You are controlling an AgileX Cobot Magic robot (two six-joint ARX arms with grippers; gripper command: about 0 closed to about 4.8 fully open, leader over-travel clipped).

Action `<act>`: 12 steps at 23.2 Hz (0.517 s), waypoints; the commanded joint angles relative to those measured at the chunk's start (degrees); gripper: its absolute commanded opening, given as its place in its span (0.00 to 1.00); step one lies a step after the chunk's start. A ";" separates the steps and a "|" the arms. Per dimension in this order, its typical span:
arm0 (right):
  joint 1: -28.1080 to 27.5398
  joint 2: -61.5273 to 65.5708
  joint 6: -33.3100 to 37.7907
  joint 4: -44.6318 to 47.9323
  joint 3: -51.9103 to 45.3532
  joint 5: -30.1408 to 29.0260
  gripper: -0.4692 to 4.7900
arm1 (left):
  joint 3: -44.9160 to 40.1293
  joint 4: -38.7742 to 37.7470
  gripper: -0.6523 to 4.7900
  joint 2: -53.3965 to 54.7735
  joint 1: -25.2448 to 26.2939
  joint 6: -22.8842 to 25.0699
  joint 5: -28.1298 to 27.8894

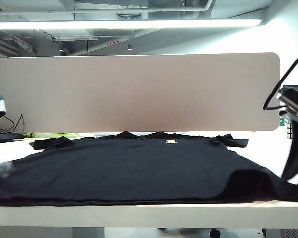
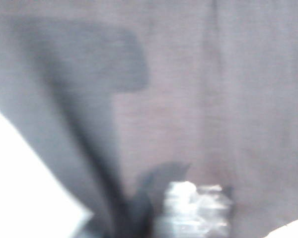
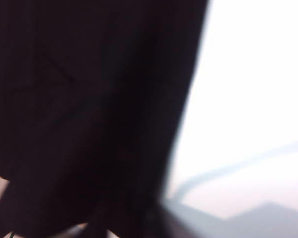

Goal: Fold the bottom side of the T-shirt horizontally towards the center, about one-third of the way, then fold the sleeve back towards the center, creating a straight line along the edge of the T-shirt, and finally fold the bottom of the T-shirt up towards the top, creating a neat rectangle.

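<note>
**First fold barely begun, both arms down at the shirt's near corners**

The large plain black short-sleeved cloth T-shirt [image 1: 139, 168] lies spread across the white table [image 1: 139, 215], collar toward the pale partition board [image 1: 134, 91], a tiny yellow-green mark [image 1: 171, 143] near the neckline. Its bottom of the T-shirt [image 1: 114, 202], the long straight hem, runs along the table's near edge. I judge nothing is properly folded yet: both sleeves lie out at the far side, and only the near right corner is humped up off the table. All three folds are left to do.

My left gripper [image 1: 1, 169] sits at the shirt's near left corner, blurred in the exterior view. Its wrist view shows grey-looking cloth filling the frame and something shiny low down, too smeared to read, so I cannot tell whether the claw is spread or pinching. My right gripper [image 1: 295, 166] is down at the raised right corner; its wrist view is mostly dark cloth against bright table, and I cannot tell its state either.

I see no containers on the table.
</note>
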 commanded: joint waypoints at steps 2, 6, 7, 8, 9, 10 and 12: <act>0.15 0.17 0.04 -4.70 -0.33 1.51 0.08 | 0.42 -11.63 0.11 1.62 -0.26 -0.48 -5.66; 0.17 -8.39 -0.70 -14.27 2.08 0.04 0.08 | 6.03 -23.10 0.11 -5.86 -0.33 1.49 -12.39; 0.17 -11.72 -0.74 -17.14 2.62 0.07 0.08 | 6.03 -25.05 0.11 -9.81 -0.33 1.44 -12.87; 0.20 -15.56 -0.72 -20.31 3.30 0.07 0.08 | 6.03 -26.40 0.11 -13.22 -0.35 1.46 -12.94; 0.20 -19.58 -0.66 -23.17 3.76 -0.17 0.08 | 6.21 -26.64 0.11 -17.68 -0.50 1.16 -12.94; 0.20 -22.86 -0.68 -26.23 4.31 -0.24 0.08 | 6.86 -28.30 0.11 -20.90 -1.03 -0.35 -12.61; 0.20 -28.98 -0.66 -31.43 5.81 -0.76 0.08 | 8.50 -32.39 0.11 -25.90 -1.79 -0.44 -9.77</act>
